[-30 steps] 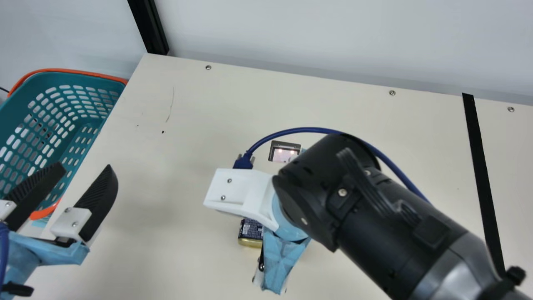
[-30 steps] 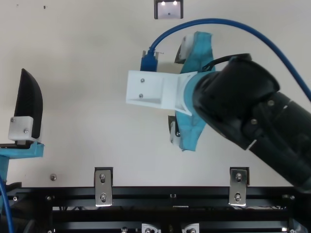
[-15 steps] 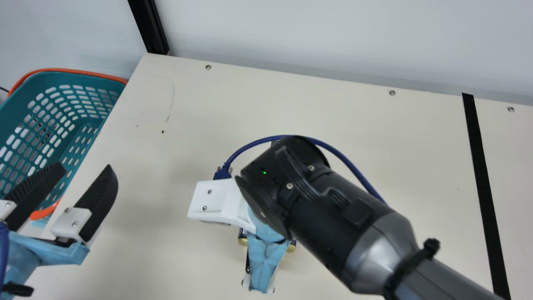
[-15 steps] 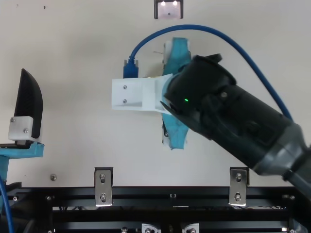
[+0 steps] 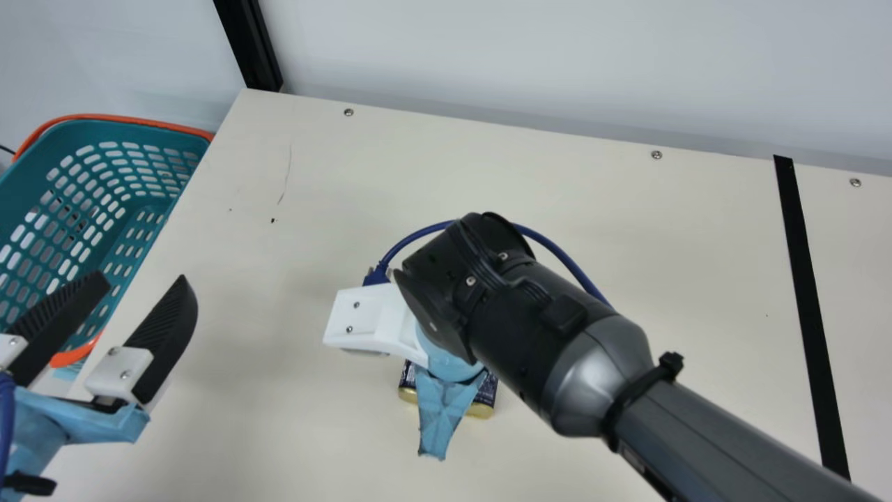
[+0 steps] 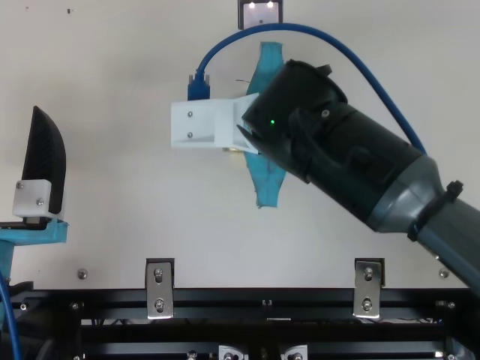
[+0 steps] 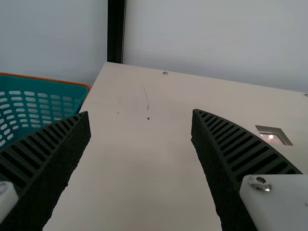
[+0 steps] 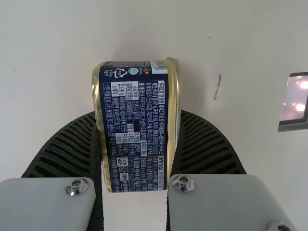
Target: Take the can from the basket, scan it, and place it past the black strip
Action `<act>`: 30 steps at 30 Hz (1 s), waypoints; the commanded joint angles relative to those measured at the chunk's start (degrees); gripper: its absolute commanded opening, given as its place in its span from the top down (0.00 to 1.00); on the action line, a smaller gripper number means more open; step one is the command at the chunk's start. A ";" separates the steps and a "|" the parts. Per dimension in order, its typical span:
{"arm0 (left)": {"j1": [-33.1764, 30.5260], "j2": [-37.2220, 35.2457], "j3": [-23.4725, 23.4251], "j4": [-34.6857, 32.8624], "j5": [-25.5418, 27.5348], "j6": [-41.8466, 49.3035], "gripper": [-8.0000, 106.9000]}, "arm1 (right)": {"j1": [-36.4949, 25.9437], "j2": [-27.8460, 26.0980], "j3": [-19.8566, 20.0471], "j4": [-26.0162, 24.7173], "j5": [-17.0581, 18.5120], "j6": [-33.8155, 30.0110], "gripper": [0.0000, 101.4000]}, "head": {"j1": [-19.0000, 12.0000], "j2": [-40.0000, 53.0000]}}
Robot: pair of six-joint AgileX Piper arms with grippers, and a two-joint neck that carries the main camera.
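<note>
Clasping the can between its fingers, the right gripper is closed to can width.

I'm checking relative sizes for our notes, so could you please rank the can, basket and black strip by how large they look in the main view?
Basket, largest, though cut off
Black strip, long but narrow
Can, smallest, partly hidden
</note>
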 commanded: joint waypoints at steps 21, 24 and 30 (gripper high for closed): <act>0.00 0.00 0.00 0.00 0.00 0.00 0.15 | -13.53 -8.69 4.76 -5.04 -2.81 9.95 1.00 | -0.31 -5.42; 0.00 0.00 0.00 0.00 0.00 0.00 0.15 | -16.06 -10.04 5.67 -6.85 -3.42 11.84 1.00 | -0.37 -9.04; 0.00 0.00 0.00 0.00 0.00 0.00 0.15 | -21.68 -12.74 7.57 -9.81 -3.99 14.68 1.00 | -0.30 -16.74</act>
